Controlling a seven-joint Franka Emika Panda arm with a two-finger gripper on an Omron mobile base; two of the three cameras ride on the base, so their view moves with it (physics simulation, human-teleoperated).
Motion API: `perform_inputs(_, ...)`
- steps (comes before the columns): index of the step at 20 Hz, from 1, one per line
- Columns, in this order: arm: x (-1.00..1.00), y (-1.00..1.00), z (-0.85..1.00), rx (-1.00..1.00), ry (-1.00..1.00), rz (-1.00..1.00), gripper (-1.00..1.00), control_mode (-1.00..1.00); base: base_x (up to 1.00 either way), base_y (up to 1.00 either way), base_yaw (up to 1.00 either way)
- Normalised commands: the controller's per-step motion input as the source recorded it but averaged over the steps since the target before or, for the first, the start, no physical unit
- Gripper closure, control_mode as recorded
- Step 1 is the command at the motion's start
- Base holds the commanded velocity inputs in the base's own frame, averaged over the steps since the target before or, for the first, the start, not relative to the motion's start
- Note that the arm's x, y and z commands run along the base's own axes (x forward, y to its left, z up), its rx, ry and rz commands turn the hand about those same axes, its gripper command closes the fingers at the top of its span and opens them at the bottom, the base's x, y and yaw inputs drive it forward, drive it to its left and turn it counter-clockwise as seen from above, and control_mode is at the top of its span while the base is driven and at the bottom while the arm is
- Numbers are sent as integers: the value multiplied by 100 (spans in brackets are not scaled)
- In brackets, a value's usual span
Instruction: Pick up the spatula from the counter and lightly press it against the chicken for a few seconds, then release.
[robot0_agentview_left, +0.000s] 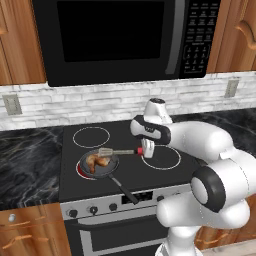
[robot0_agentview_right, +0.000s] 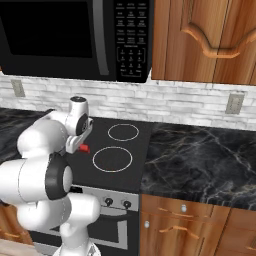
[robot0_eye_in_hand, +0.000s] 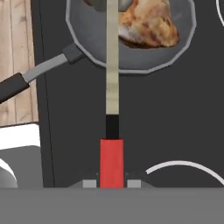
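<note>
Red-handled spatula clamped in pincer, extending over pan.

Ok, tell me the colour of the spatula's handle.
The spatula has a red handle; it shows best in the hand view.

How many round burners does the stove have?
4. The back left burner, the front right burner, the back right burner, and the front left burner, glowing red and mostly hidden under the pan.
</note>
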Motion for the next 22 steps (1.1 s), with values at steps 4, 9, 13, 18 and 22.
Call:
perform_inputs(4,18,0,-13,0,2,0,100,-100,0,0,0)
perform_inputs(9,19,0,-15,0,2,0,100,-100,0,0,0)
perform_inputs(13,19,2,-17,0,2,0,100,-100,0,0,0)
perform_inputs(18,25,11,-17,-1,3,0,100,-100,0,0,0)
perform_inputs(22,27,15,-16,-2,2,0,100,-100,0,0,0)
